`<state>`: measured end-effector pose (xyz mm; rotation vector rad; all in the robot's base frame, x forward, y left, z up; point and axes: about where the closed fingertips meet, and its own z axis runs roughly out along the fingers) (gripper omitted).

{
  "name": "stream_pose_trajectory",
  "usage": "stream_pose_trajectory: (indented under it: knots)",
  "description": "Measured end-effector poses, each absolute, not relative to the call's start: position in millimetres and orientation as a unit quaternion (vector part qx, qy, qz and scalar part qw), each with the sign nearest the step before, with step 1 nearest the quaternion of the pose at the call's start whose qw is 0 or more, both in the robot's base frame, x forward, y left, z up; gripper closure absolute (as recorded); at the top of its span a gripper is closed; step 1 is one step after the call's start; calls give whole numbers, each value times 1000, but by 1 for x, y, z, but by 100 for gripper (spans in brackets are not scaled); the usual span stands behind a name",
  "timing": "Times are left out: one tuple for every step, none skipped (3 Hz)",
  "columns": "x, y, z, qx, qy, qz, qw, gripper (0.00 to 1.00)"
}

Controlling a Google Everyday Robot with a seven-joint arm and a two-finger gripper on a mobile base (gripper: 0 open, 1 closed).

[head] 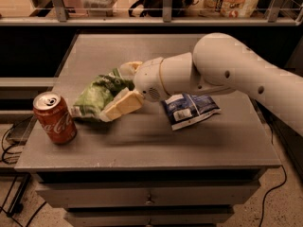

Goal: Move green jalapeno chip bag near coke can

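Observation:
The green jalapeno chip bag (92, 98) lies on the grey table (142, 141) at the left, a short way right of the coke can (53, 117), which stands upright near the left front edge. My gripper (122, 87) is at the bag's right end. Its cream fingers (120, 107) stand apart, one on the far side and one on the near side of the bag, which rests on the table between them. The white arm reaches in from the right.
A dark blue and white chip bag (189, 109) lies on the table under the arm, right of centre. A shelf with a railing (165, 18) runs along the back. Drawers (149, 197) sit below the table's front edge. Cables hang at the left.

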<state>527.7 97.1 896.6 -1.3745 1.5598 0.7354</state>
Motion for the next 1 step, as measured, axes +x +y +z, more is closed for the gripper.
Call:
stream_pose_trajectory:
  knots:
    - [528, 97, 897, -556, 631, 298, 451, 0]
